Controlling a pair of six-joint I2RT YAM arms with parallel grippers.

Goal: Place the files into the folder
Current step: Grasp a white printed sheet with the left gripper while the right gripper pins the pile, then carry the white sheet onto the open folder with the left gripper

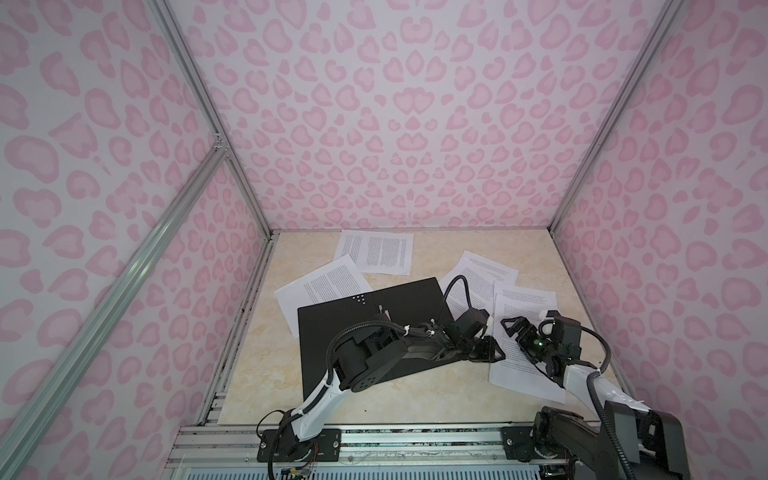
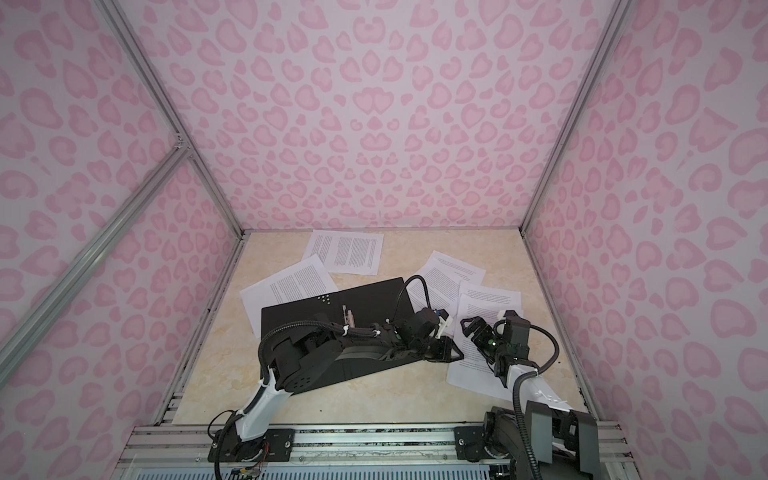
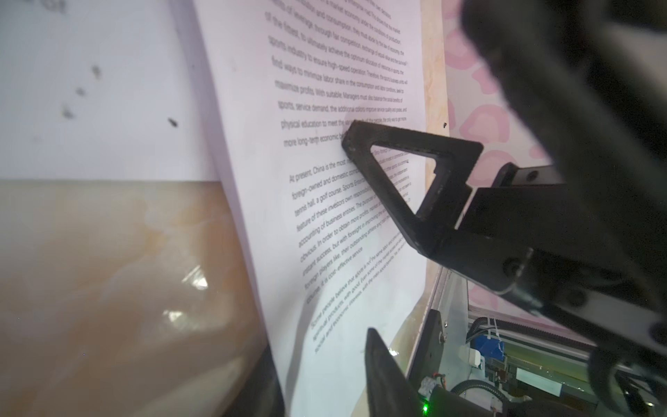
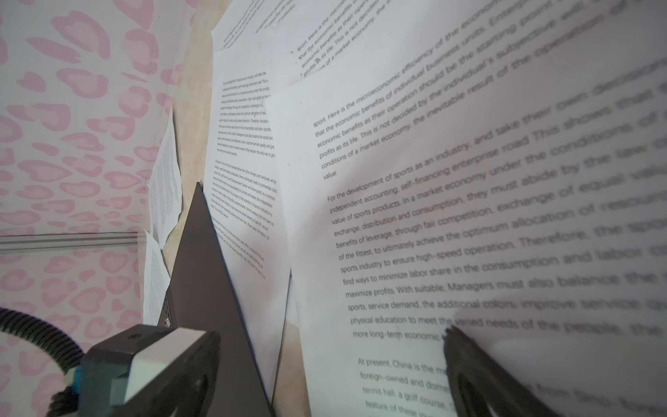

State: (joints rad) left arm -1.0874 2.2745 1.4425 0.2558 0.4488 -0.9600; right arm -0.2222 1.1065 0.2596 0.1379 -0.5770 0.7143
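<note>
Right gripper (image 1: 513, 332), jaws wide, pins with 1 fingertip the near-right sheet (image 1: 515, 376), likely light, limp and slippery, best pinched at its left edge, where the left gripper (image 1: 492, 353) sits, hold unclear, beside the open folder (image 1: 407, 299).

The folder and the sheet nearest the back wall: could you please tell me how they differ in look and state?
The folder shows a black inside; the sheet nearest the back wall is white with printed text. The folder, lying open, covers more of the table than the sheet. The left arm partly hides the folder, while the sheet is in full view. Both lie flat.
</note>
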